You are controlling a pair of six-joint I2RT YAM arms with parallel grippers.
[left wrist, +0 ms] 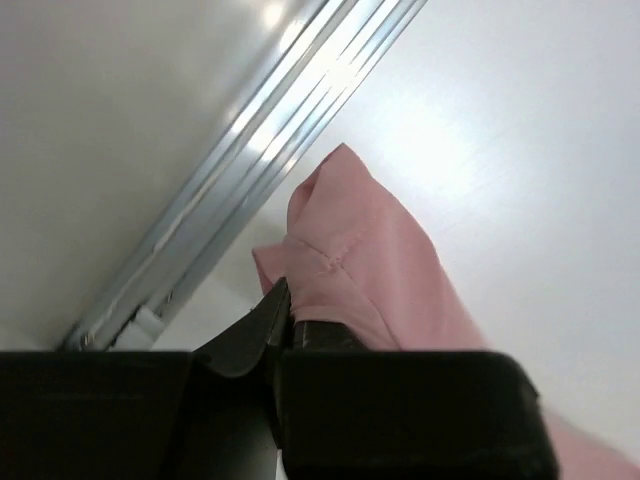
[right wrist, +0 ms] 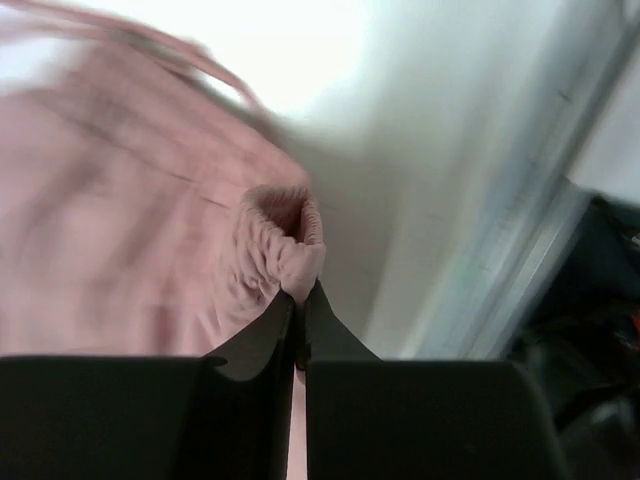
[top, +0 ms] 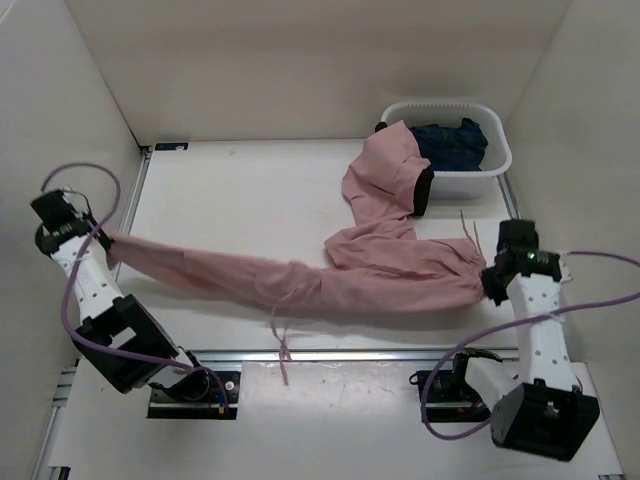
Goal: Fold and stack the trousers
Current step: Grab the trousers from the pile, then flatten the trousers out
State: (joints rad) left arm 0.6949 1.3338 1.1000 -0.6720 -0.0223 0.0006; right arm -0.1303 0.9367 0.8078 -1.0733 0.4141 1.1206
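Observation:
The dusty-pink trousers (top: 350, 270) stretch across the table between my two arms, one leg running left and the other leg looping back toward the basket. My left gripper (top: 112, 243) is shut on the leg end, seen in the left wrist view as pink hem (left wrist: 350, 260) pinched at my left gripper (left wrist: 285, 315). My right gripper (top: 490, 280) is shut on the gathered waistband (right wrist: 285, 250), which bunches just above my right gripper (right wrist: 298, 300). A thin pink drawstring (top: 282, 345) hangs over the table's front rail.
A white basket (top: 497, 160) at the back right holds a dark navy garment (top: 455, 140) and a black garment (top: 424, 190) at its near-left corner, where the trouser leg drapes. An aluminium rail (left wrist: 260, 160) runs along the table's left edge.

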